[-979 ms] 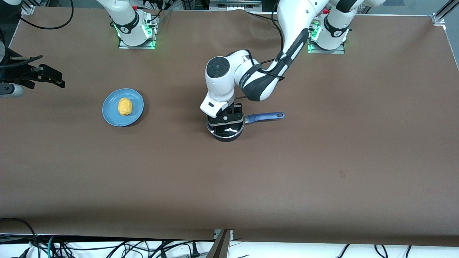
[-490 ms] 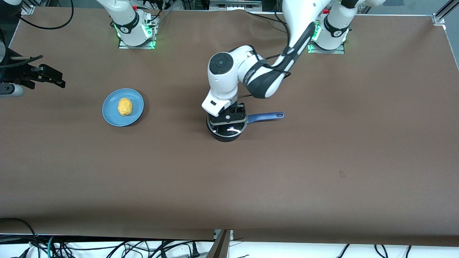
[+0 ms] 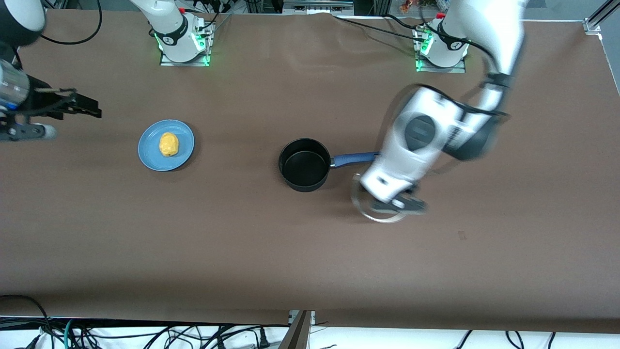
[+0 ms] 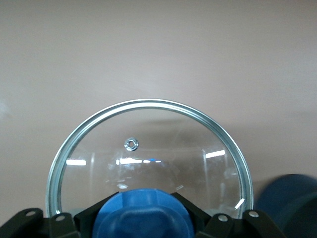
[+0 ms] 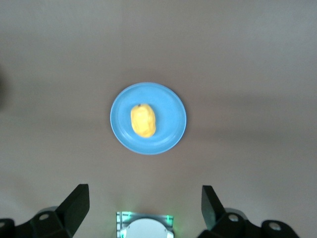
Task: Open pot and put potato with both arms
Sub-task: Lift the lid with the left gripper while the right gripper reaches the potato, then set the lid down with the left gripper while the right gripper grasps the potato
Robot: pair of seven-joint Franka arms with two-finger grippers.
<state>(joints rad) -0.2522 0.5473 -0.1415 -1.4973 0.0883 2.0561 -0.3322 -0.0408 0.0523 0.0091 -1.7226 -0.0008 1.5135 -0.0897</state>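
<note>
While our left gripper (image 3: 399,203) pinches the blue knob (image 4: 143,215) of the glass lid (image 3: 375,208) at lower right of centre, the pot (image 3: 305,165) sits uncovered mid-frame. Our right gripper (image 5: 143,201), fingers spread, hangs at the upper left; the potato (image 3: 168,144) rests on the blue plate (image 3: 181,155), apart from them.

The front camera looked down from high across the counter (image 3: 310,252), facing both bases at twelve o'clock. The left wrist camera sat close above the lid (image 4: 148,148). The right wrist camera hung higher, over the plate (image 5: 171,134), which the front view shared
</note>
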